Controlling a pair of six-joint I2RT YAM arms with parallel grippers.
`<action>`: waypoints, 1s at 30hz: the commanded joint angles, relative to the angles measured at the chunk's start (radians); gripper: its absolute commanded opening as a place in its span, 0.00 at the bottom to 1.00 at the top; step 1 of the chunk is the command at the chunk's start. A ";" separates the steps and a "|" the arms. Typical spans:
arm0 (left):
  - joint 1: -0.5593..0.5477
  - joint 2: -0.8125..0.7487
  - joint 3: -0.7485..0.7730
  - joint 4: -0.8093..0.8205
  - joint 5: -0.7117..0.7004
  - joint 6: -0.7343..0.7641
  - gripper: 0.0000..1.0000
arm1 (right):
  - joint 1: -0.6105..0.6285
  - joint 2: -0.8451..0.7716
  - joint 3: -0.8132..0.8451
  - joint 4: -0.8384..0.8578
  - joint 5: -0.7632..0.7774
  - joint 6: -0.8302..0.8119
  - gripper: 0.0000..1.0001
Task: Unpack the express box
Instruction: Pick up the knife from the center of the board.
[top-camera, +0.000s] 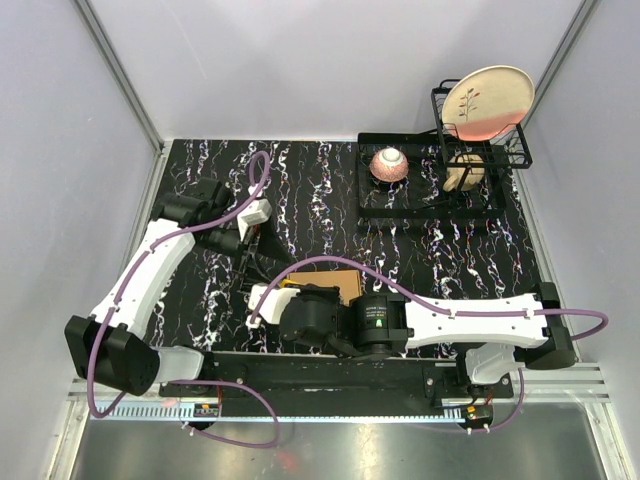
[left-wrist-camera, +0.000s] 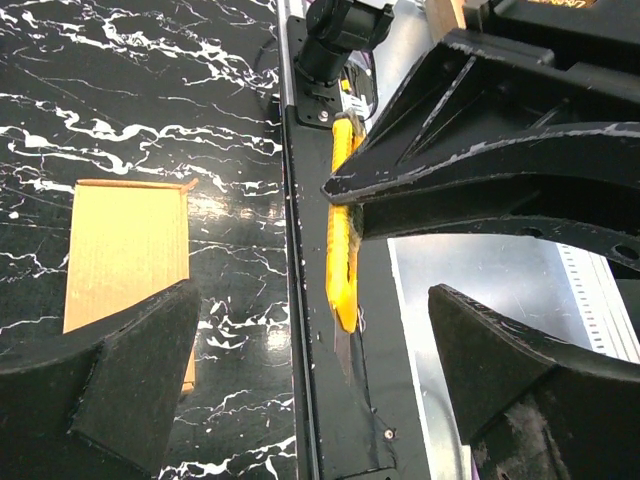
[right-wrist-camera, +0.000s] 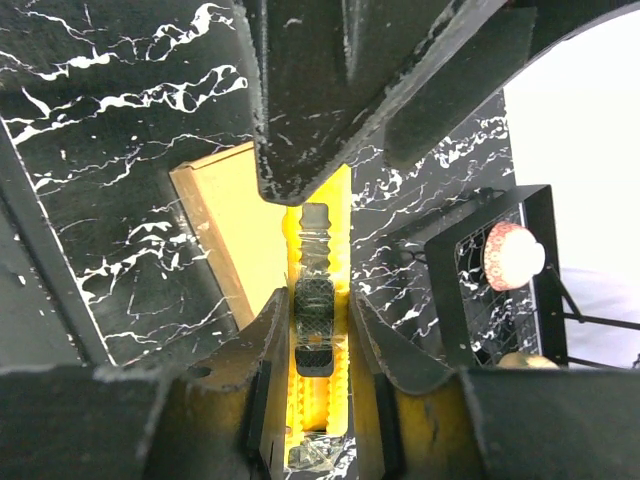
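Note:
The express box (top-camera: 338, 284) is a flat brown cardboard box lying on the black marbled table, its top flat and closed (left-wrist-camera: 125, 250) (right-wrist-camera: 232, 225). My right gripper (top-camera: 285, 293) (right-wrist-camera: 322, 330) is shut on a yellow utility knife (left-wrist-camera: 343, 230) (right-wrist-camera: 320, 250). The knife is held beside the box's near edge, with its blade (left-wrist-camera: 352, 345) out over the black rail. In the left wrist view the knife and the box are apart. My left gripper (top-camera: 256, 250) (left-wrist-camera: 320, 390) hangs wide open just left of the box, with nothing between its fingers (left-wrist-camera: 130, 380).
A black tray (top-camera: 430, 210) at the back right carries a pink patterned bowl (top-camera: 389, 165) (right-wrist-camera: 513, 255). A wire rack (top-camera: 520, 150) behind it holds an upright plate (top-camera: 487, 100). A black rail (left-wrist-camera: 310, 300) runs along the table's near edge.

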 joint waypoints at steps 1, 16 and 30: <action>-0.022 -0.017 -0.007 -0.185 -0.010 0.004 0.99 | 0.008 -0.002 0.055 -0.001 0.072 -0.073 0.00; -0.101 0.046 0.018 -0.185 -0.019 -0.015 0.84 | 0.010 0.041 0.098 -0.001 0.031 -0.105 0.00; -0.132 0.049 0.022 -0.186 -0.069 0.004 0.27 | 0.020 0.049 0.104 -0.008 0.015 -0.109 0.00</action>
